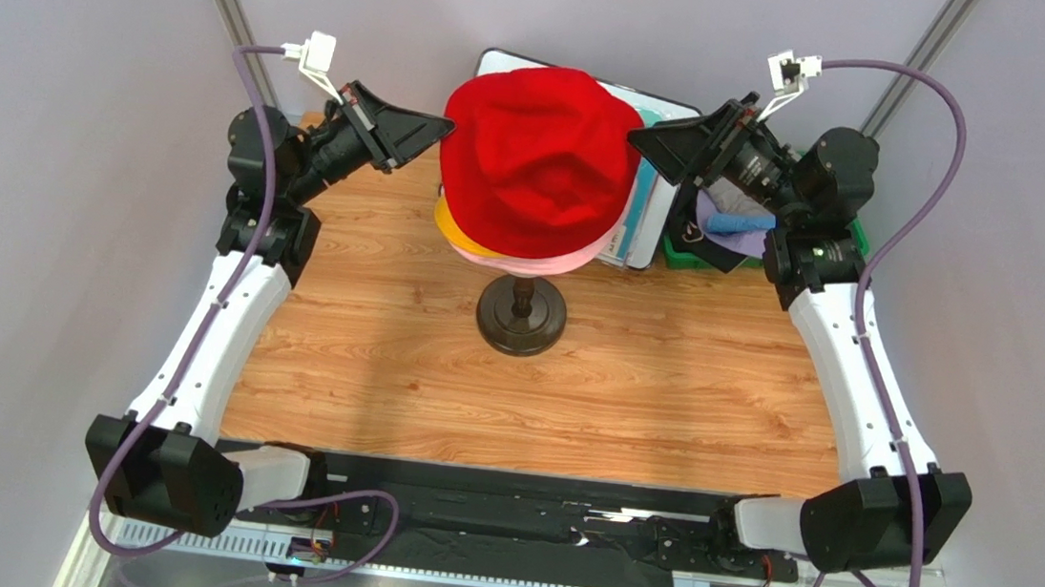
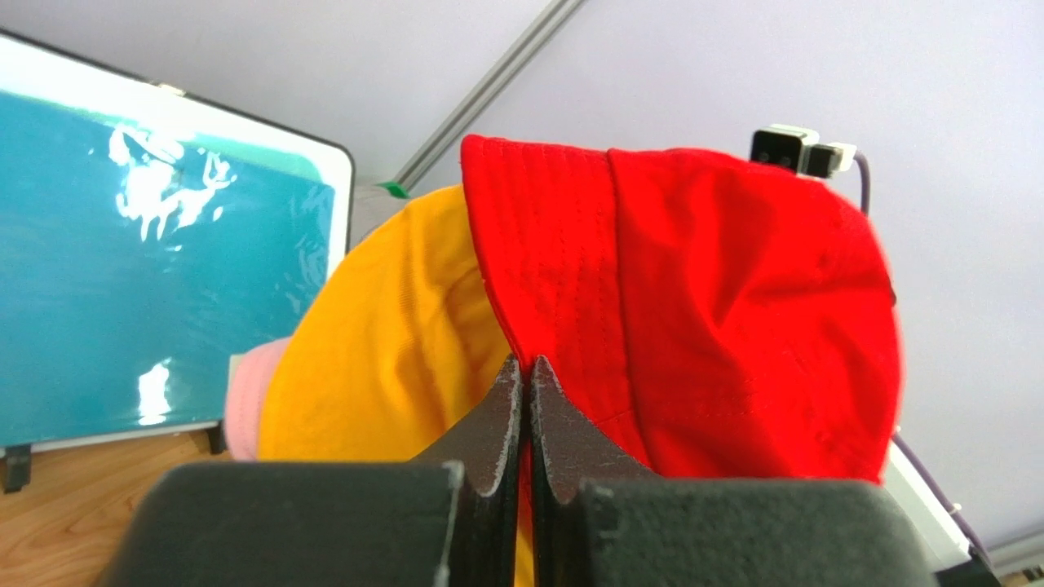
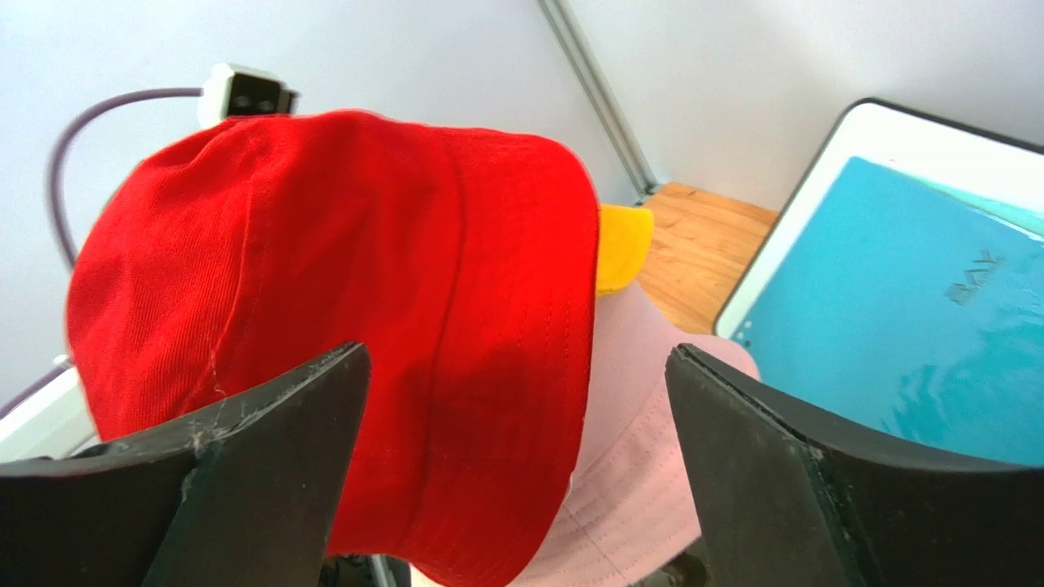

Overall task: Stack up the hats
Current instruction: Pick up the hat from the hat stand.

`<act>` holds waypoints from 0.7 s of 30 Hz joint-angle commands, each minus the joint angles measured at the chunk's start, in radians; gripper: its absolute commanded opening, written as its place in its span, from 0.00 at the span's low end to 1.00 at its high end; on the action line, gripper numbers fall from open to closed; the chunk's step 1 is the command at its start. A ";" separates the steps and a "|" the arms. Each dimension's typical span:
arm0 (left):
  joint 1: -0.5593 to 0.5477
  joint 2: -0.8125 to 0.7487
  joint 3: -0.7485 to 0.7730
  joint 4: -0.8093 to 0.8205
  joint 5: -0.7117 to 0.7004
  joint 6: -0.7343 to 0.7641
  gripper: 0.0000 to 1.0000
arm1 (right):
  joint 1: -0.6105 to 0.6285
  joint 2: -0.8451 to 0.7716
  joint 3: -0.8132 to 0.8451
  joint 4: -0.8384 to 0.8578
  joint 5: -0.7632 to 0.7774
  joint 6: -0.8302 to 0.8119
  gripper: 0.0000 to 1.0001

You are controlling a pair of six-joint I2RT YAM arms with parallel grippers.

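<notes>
A red hat (image 1: 542,152) tops the stack on the stand, over an orange-yellow hat (image 1: 460,230) and a pink hat (image 1: 568,259). My left gripper (image 2: 527,367) is shut on the left brim of the red hat (image 2: 711,306), with red cloth pinched between its jaws; the orange-yellow hat (image 2: 380,355) shows beneath. My right gripper (image 3: 515,367) stands wide open at the stack's right side. The brim of the red hat (image 3: 343,269) and the pink hat (image 3: 637,416) lie between its jaws, untouched.
The stand's dark round base (image 1: 522,315) sits mid-table. A teal sheet with a white frame (image 2: 123,269) leans behind the stack. A green bin (image 1: 698,256) at the back right holds a blue hat (image 1: 740,225) and other cloth.
</notes>
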 commanded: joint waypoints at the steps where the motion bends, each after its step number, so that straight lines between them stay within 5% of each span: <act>1: -0.004 -0.056 0.079 0.043 0.044 0.002 0.00 | 0.004 -0.115 0.002 -0.093 0.126 -0.129 1.00; 11: -0.061 -0.048 0.112 -0.015 0.039 0.022 0.00 | 0.004 -0.454 -0.126 -0.341 0.452 -0.325 1.00; 18: -0.099 -0.034 0.162 -0.096 0.035 0.072 0.00 | 0.008 -0.476 -0.113 -0.291 0.201 -0.220 1.00; 21: -0.101 -0.036 0.176 -0.125 0.030 0.091 0.00 | 0.057 -0.447 -0.115 -0.275 0.205 -0.235 1.00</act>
